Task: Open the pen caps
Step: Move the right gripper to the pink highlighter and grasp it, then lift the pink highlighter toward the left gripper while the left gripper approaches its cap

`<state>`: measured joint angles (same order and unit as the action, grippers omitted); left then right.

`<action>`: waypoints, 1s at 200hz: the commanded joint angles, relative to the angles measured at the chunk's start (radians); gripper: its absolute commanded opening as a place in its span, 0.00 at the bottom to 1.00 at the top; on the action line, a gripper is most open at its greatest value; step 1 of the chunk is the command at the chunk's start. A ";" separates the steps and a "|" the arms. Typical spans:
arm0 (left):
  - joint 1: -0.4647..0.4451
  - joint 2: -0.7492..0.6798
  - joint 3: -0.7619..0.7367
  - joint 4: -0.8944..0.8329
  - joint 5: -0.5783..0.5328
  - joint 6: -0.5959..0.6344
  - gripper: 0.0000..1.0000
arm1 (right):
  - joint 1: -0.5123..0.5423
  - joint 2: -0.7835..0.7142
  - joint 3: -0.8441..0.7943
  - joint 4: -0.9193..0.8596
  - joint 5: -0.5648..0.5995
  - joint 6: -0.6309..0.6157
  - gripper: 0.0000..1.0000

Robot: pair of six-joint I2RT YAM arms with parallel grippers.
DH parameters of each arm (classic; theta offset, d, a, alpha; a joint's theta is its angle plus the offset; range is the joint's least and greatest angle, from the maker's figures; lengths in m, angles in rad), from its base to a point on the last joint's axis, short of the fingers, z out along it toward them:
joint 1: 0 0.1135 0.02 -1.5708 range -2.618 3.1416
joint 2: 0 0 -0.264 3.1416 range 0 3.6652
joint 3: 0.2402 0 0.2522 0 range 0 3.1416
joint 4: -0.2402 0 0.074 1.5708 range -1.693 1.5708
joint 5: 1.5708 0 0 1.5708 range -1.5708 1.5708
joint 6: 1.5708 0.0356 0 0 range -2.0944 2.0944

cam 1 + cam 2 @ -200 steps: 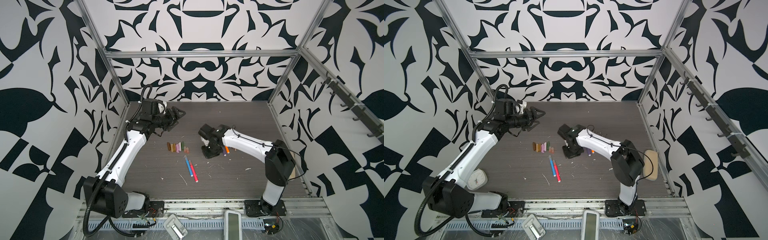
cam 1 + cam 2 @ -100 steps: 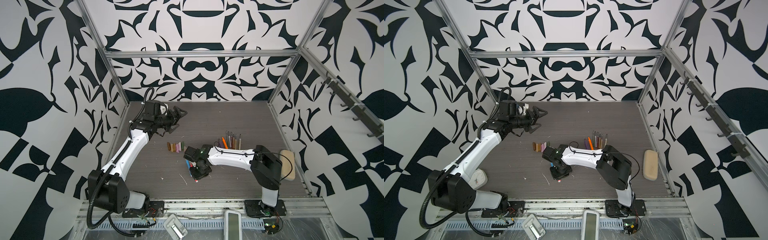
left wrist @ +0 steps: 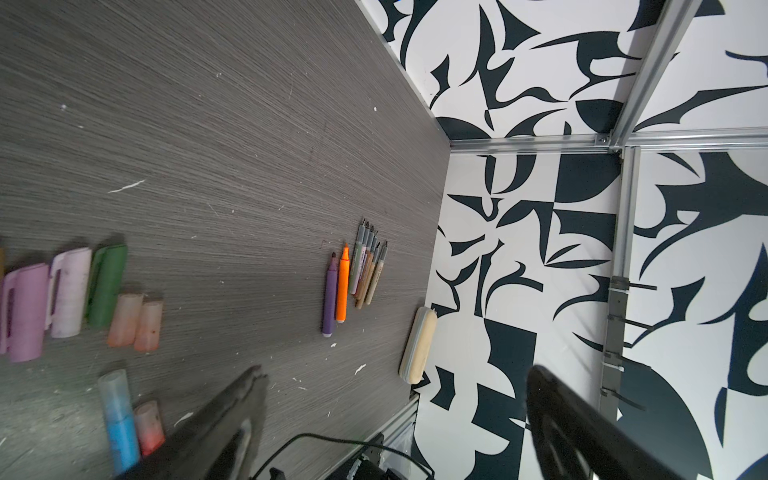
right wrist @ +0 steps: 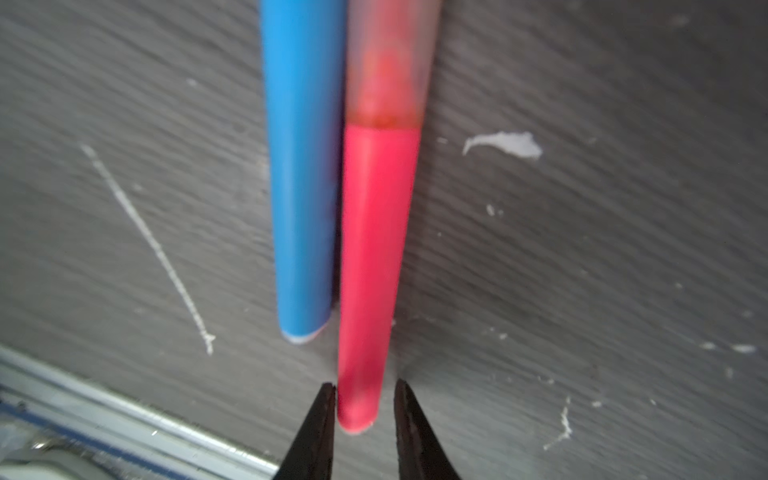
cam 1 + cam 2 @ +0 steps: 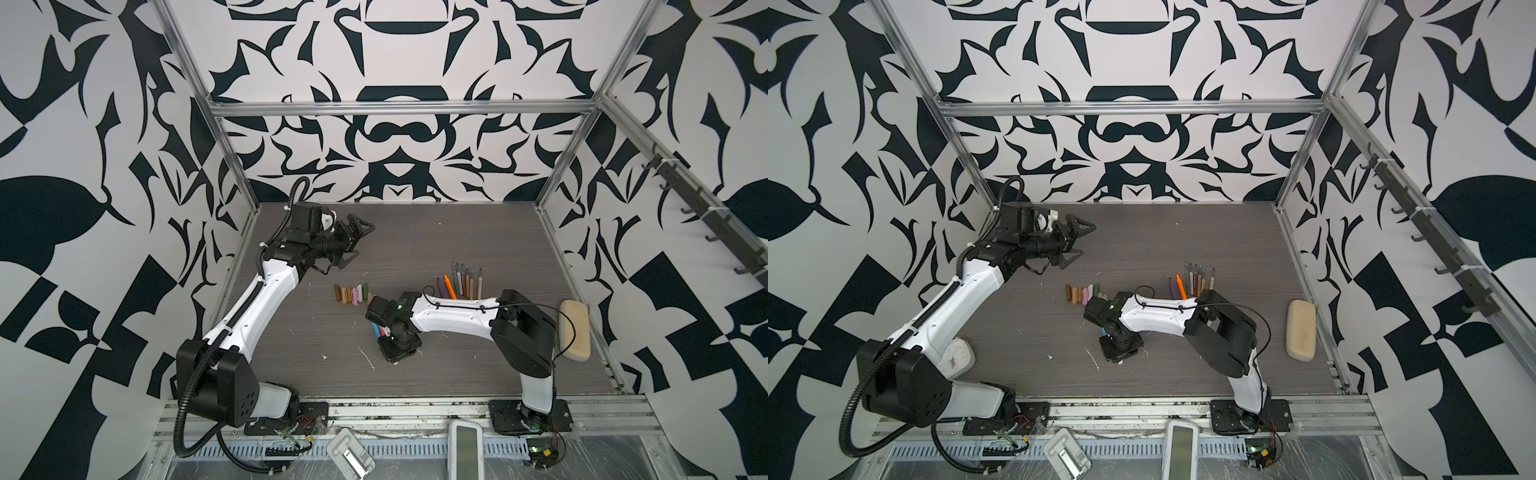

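The red pen is probably light, stiff and smooth. Its round, tapering plastic barrel would roll on the tabletop and could slide out of a pinch towards its thin end. Its cap looks like a push fit, so a straight pull along the pen should free it, with one end effector on the barrel and one on the cap. A hold nearer mid-barrel would likely resist that pull better than one at the very tail.

The barrel is bright pink-red. The cap is frosted and translucent, with red showing through.

The pen lies flat near the middle of the tabletop, touching a blue pen alongside it. The right end effector straddles the red pen's tail with its jaws only a little apart. One tip seems to touch the barrel and the other stands just clear, so nothing is gripped yet.

Near by lie a row of loose caps and a bunch of bare pens. The left end effector hangs wide open and empty over the far left of the tabletop.
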<state>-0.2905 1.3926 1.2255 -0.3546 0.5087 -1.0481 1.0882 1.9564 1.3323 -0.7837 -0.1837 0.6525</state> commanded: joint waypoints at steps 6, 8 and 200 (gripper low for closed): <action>-0.003 -0.021 -0.017 0.013 -0.005 -0.006 0.99 | 0.005 0.015 0.017 -0.042 0.040 0.013 0.28; -0.004 -0.022 -0.017 0.013 -0.005 -0.006 0.99 | 0.005 0.016 0.016 -0.044 0.044 0.013 0.28; -0.157 0.091 0.001 -0.118 -0.095 0.060 0.97 | -0.182 -0.335 -0.205 -0.009 -0.005 -0.047 0.02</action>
<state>-0.3893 1.4425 1.2049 -0.4469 0.4397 -0.9943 0.9340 1.6478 1.1408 -0.8124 -0.1471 0.6250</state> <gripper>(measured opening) 0.980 0.173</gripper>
